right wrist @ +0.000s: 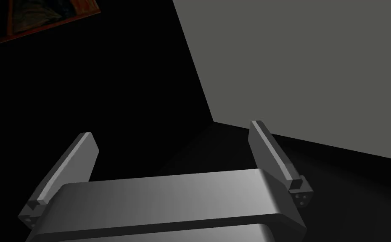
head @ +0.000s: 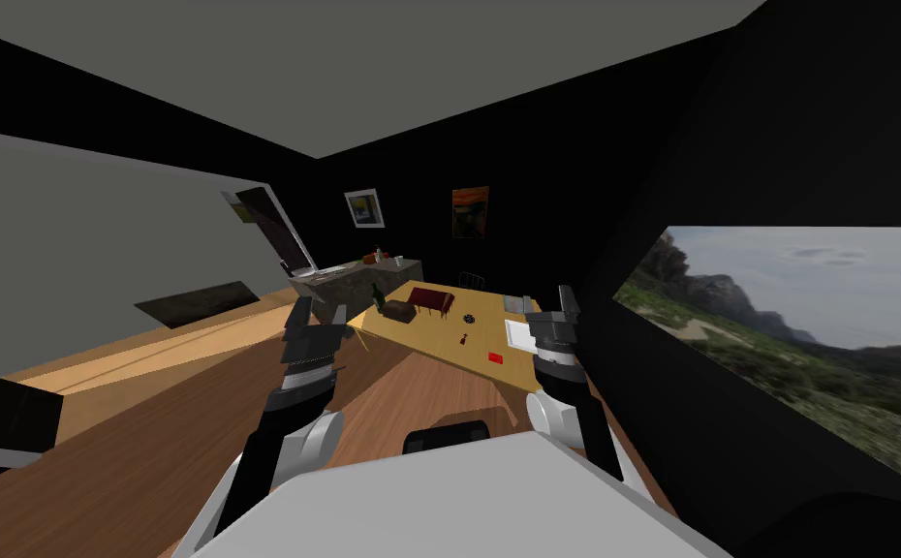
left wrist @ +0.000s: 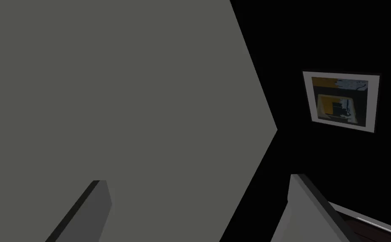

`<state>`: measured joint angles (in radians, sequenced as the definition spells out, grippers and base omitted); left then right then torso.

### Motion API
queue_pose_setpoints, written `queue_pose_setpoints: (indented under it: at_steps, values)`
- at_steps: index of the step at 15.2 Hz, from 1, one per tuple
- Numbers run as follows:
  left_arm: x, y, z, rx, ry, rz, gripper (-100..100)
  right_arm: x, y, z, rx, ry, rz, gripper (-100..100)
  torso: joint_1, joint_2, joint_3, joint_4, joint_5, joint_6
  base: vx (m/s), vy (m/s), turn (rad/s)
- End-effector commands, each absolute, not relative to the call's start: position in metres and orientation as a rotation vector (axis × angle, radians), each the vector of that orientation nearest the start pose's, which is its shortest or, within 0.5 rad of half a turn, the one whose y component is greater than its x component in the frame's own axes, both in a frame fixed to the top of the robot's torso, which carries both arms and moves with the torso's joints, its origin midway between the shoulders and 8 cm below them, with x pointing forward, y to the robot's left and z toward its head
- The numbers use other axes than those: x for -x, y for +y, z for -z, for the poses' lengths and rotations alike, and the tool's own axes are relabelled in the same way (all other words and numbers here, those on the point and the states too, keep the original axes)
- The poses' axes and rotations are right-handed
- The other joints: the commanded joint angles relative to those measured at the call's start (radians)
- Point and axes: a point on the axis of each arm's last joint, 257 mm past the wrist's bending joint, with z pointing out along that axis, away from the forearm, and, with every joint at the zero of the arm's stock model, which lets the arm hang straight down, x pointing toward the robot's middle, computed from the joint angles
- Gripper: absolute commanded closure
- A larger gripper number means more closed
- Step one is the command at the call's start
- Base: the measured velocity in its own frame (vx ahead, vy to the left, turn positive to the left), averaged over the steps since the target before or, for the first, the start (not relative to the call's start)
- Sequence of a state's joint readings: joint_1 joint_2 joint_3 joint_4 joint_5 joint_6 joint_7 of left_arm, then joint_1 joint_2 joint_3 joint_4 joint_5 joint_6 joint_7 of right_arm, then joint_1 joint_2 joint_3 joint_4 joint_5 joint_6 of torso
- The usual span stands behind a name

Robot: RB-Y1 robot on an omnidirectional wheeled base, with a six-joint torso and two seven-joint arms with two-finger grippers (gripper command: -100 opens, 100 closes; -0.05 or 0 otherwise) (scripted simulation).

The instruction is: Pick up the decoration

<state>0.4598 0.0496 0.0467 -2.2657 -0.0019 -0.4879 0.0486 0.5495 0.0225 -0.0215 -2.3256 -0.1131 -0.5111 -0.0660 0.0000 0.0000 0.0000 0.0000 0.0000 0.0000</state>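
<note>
Ahead, the small red decoration (head: 462,338) stands near the middle of the yellow surface (head: 419,339). It is between a dark round piece (head: 468,318) farther along that surface and a flat red card (head: 495,357) closer to its near edge. A green bottle (head: 377,295) sits toward the surface's far end. The left gripper (head: 318,312) is raised short of the surface's near left corner, its jaws apart and empty. The right gripper (head: 565,298) is raised by the surface's right edge, its jaws likewise apart and holding nothing.
</note>
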Motion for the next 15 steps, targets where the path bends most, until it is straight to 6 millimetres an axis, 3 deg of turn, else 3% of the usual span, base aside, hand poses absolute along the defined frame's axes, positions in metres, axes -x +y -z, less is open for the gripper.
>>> queue_pose_setpoints:
  at_steps: [1, 7, 15]
  values:
    - [-0.35, 0.286, -0.03, 0.626, 0.63, 1.317, 0, -0.329, -0.303, -0.028, -0.741, 0.532, -1.402, -100, 0.0, 0.0, 0.0, 0.0, 0.0, 0.0, 0.003, 0.005, 0.023]
    - [-0.35, 0.286, -0.03, 0.626, 0.63, 1.317, 0, -0.351, -0.312, -0.005, -0.784, 0.646, -1.418, -100, 0.001, -0.001, -0.001, 0.0, 0.0, 0.0, 0.014, 0.022, 0.069]
    - [-0.35, 0.286, -0.03, 0.626, 0.63, 1.317, 0, -0.379, -0.348, 0.035, -0.95, 0.708, -1.418, -100, 0.002, -0.002, -0.001, 0.0, 0.0, 0.0, 0.023, 0.03, 0.076]
